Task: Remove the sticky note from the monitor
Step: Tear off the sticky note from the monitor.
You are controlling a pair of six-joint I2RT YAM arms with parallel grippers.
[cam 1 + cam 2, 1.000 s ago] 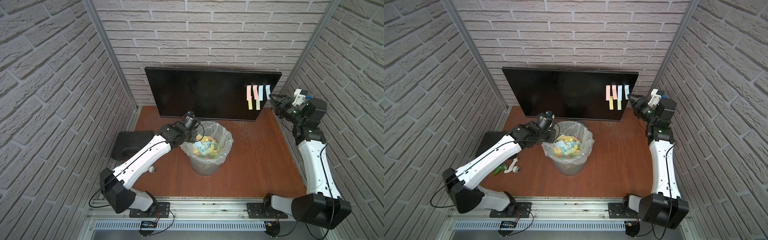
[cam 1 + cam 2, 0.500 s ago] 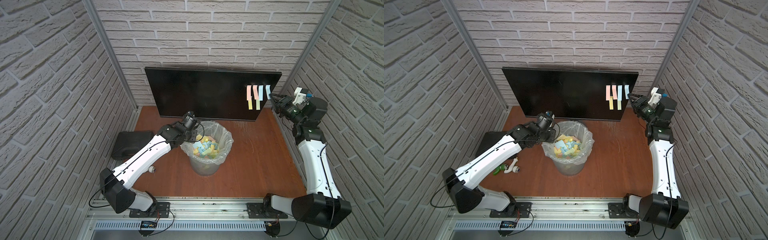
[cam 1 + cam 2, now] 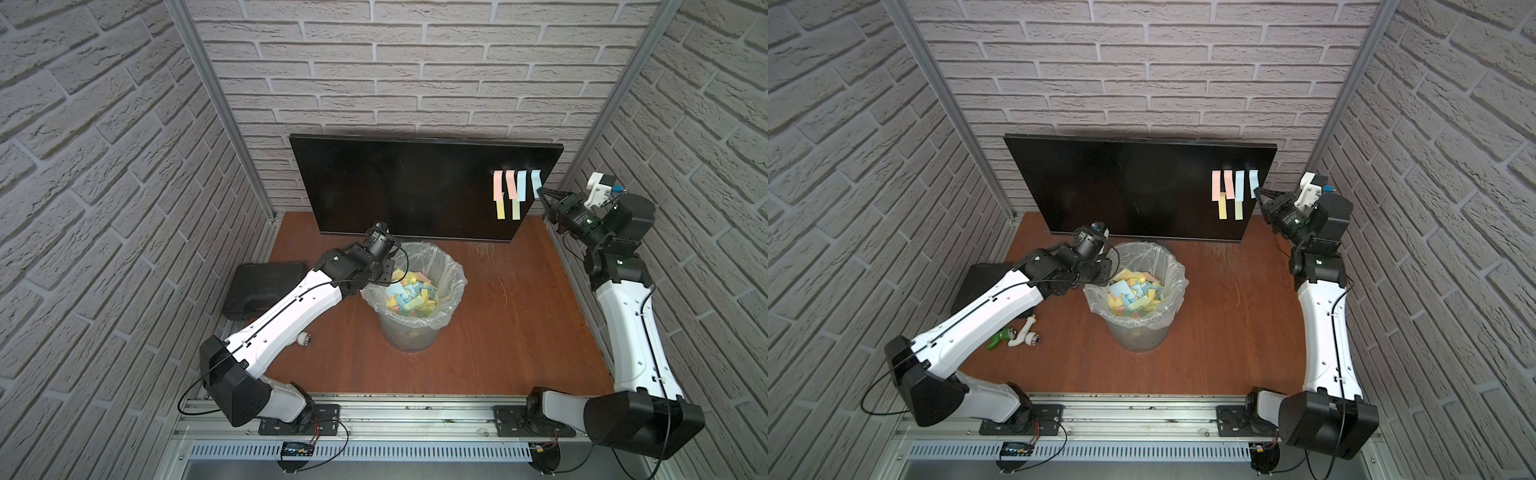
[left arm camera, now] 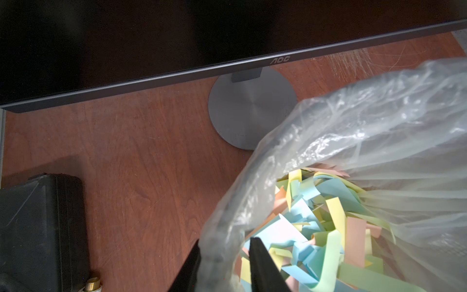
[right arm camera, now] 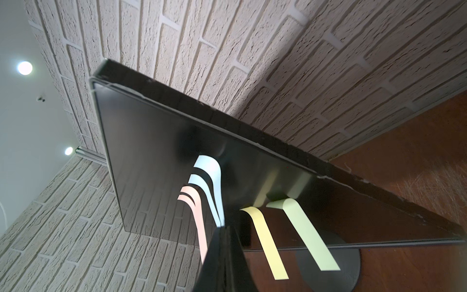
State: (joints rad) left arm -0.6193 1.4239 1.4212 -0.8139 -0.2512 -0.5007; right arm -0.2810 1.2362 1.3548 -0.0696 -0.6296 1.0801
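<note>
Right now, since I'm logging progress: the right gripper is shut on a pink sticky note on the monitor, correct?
Not pink. The right gripper is shut on the blue sticky note nearest the edge of the monitor, as the right wrist view shows.

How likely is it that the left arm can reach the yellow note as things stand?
Probably not: the left claw is open around the liner's rim, and the yellow note hangs past the bin at the monitor's far end.
</note>
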